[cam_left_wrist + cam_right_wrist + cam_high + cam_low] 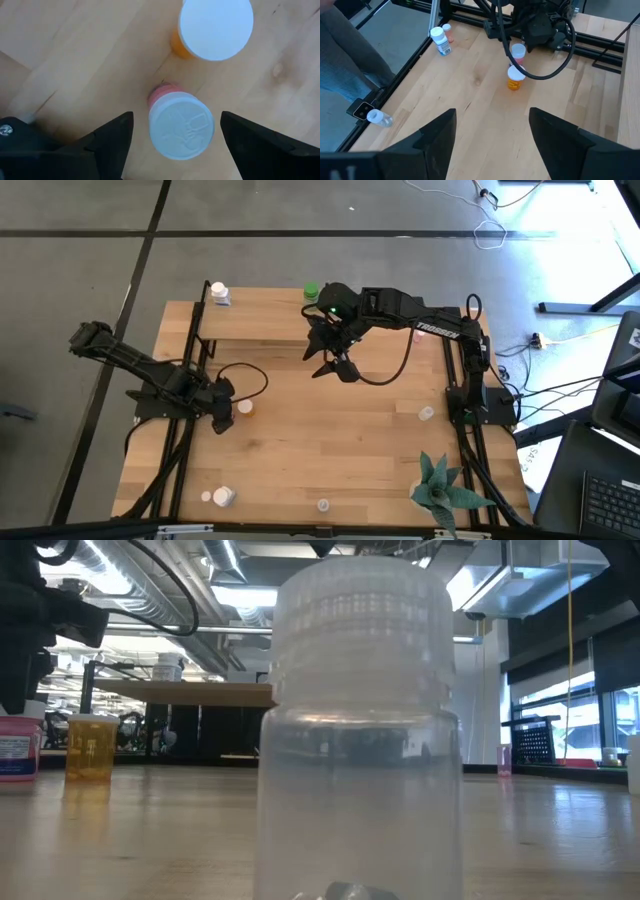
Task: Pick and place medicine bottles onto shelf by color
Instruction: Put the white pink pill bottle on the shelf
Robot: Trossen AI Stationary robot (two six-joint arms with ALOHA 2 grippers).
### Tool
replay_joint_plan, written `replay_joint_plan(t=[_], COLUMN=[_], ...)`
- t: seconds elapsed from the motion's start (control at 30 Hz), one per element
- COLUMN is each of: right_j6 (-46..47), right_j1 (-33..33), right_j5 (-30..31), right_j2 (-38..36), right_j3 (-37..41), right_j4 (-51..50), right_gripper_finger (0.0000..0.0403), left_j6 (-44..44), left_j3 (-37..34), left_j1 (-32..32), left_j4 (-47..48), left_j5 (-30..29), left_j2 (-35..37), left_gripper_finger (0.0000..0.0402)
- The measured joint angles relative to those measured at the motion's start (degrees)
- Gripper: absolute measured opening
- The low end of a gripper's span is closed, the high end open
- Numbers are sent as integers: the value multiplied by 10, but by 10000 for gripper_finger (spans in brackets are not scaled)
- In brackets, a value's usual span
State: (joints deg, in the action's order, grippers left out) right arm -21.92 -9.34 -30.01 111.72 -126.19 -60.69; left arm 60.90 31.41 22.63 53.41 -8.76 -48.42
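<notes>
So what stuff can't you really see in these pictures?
- Low view: a clear plastic bottle with a ribbed cap stands right at the lens and hides the middle of the table behind it.
- High view: the small green bottle on the light wood shelf is partly hidden by the right gripper.
- Left wrist view: the pink bottle shows mostly its white cap; its label is out of sight.
- High view: the near-edge bottles are too small to tell colours.

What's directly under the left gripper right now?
A pink bottle with a white cap stands upright on the wooden tabletop, between the open fingers of the left gripper. An orange bottle stands beside it. The cap hides the contents.
</notes>
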Motion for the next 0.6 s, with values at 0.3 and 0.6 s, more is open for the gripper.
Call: replay_joint_plan(t=[0.3,0.6], right_j6=[0,0], right_j1=[0,0], right_j5=[0,0], right_j2=[0,0], right_j3=[0,0], right_j4=[0,0], right_gripper_finger=[252,252], left_j6=[0,0], left_j3=[0,0], left_j1=[0,0], left_j4=[1,5], left_j5=[-27,-22], left_j2=[0,0], left_gripper_finger=[275,196])
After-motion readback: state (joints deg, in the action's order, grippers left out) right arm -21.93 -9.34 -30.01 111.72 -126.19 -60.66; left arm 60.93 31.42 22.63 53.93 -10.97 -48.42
